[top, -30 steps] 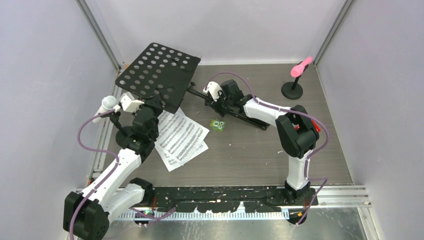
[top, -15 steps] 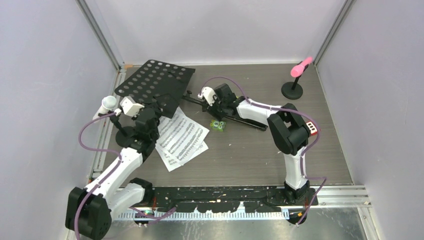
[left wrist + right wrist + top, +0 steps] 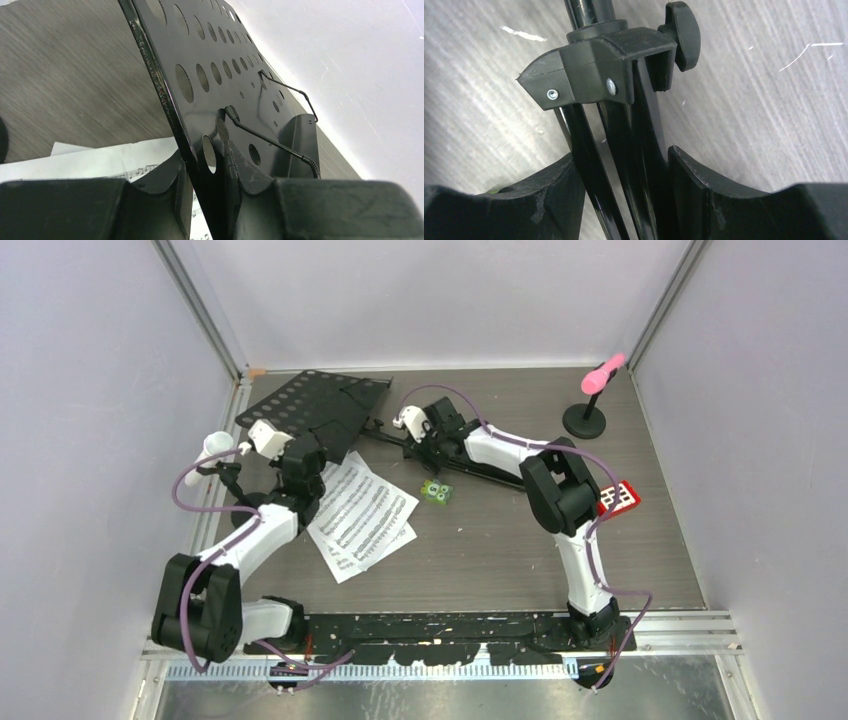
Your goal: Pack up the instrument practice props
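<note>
The left gripper [image 3: 303, 454] was clamped narrow on the lower edge of the black perforated music desk [image 3: 305, 410]. In the left wrist view its fingers [image 3: 165, 185] pressed both faces of the plate [image 3: 225, 65]. The desk lay tilted low at 11 o'clock on the table [image 3: 500, 560].

The right gripper [image 3: 425, 440] was part-closed around the folded tripod legs [image 3: 500, 483]. In the right wrist view the black tubes [image 3: 619, 125] ran between its pads [image 3: 694, 175] just under the clamp collar; whether both pads touched I could not tell.

Counted: one desk and one set of legs. At least two overlapping sheet-music pages [image 3: 360, 512] lay at 8 o'clock. The pink microphone [image 3: 603, 373] stood on its mount [image 3: 584, 420] at 1 o'clock. The white microphone [image 3: 213, 450] was at 9 o'clock, its mount [image 3: 240, 504] partly hidden by the arm. One green toy block [image 3: 435, 491] sat near centre, and one red keypad [image 3: 620, 498] at 3 o'clock.
</note>
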